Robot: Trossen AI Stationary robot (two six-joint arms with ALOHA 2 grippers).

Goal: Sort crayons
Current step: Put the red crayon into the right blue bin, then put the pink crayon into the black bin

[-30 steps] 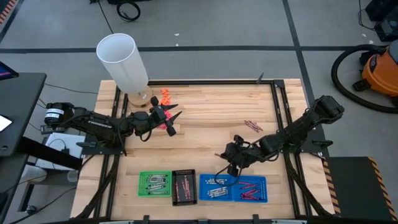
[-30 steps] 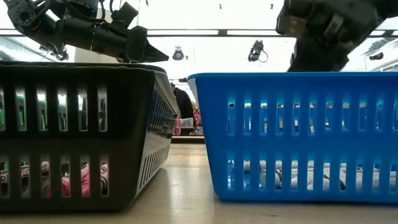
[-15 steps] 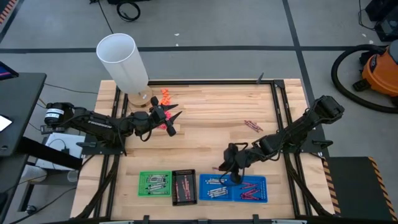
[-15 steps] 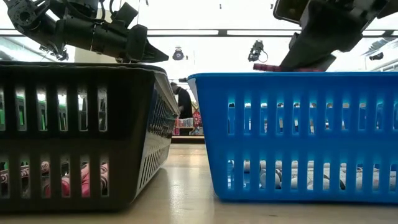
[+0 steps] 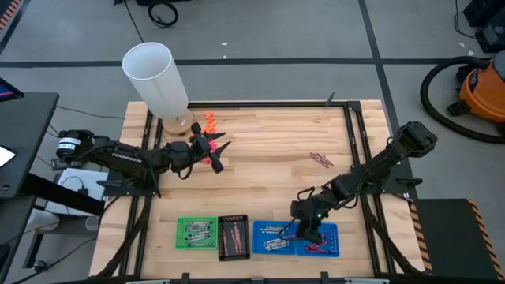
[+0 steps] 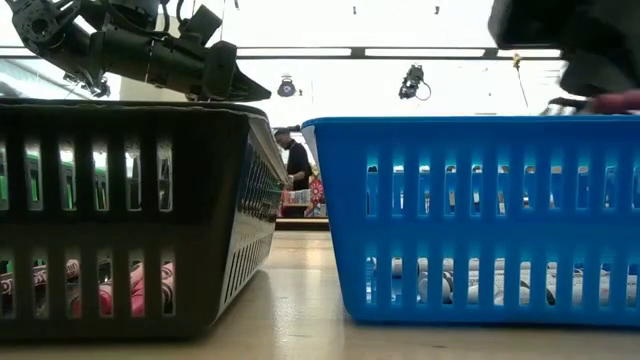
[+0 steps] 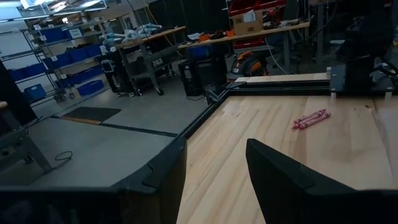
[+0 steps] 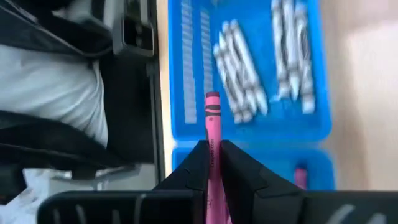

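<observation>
a: where is the right pincer (image 5: 306, 233)?
b: at the near edge of the bench (image 5: 268, 150), over the blue trays (image 5: 296, 239). its fingers are pressed together on 1 magenta crayon (image 8: 212, 127), which sticks out forward past the fingertips.

a: what lies under it?
b: the right wrist view shows 1 blue compartment with 2 bundles of grey crayons (image 8: 239, 78), and the next compartment with a magenta one (image 8: 300, 174) lying in it. from above, the magenta sticks (image 5: 319, 244) lie in the right-hand blue tray.

a: and the left pincer (image 5: 219, 153)?
b: it hangs over the far left part of the bench, near the tall white cylinder (image 5: 155, 79), with its fingers spread and nothing between them.

a: any crayons loose on the bench?
b: yes, a small cluster of magenta crayons (image 5: 319, 158) lies on the bare wood toward the right side, well apart from the trays. the left wrist view shows them too.

a: other trays?
b: a green tray (image 5: 196, 233) with grey sticks and a black tray (image 5: 233, 237) beside it, left of the blue ones. some orange lumps (image 5: 210, 121) sit near the cylinder.
</observation>
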